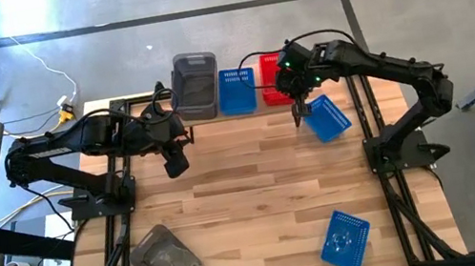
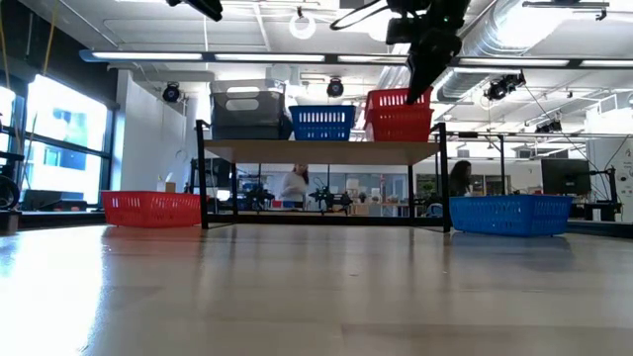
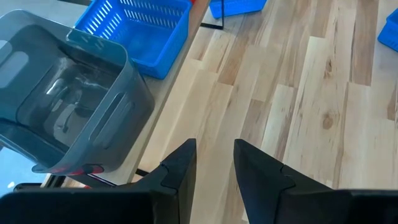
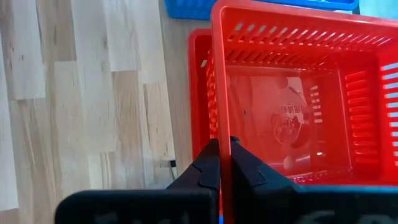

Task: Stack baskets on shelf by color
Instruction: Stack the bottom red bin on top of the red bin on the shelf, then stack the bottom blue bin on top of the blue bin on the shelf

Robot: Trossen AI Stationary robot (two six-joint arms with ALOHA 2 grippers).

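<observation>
Pinching the near wall of a red plastic mesh basket (image 4: pixel 292 118), the right hand (image 4: pixel 225 163) has its fingers pressed together on that thin rim and holds it over a second red basket (image 4: pixel 200 93) on the narrow shelf with a light wooden plank top and black metal legs (image 2: pixel 321 151) at the worktop's far edge. On that shelf also stand a blue mesh basket (image 1: pixel 236 91) at the middle and a translucent smoky grey basket (image 1: pixel 196 86) beside it. The left hand (image 3: pixel 214 165) hovers near the grey basket, its fingers parted with nothing between them. A second blue basket (image 1: pixel 325 118) lies on the butcher-block worktop (image 1: pixel 256 188) just below the right hand, a third blue basket (image 1: pixel 345 237) sits near the front right corner, and another grey basket (image 1: pixel 166 259) near the front left corner.
</observation>
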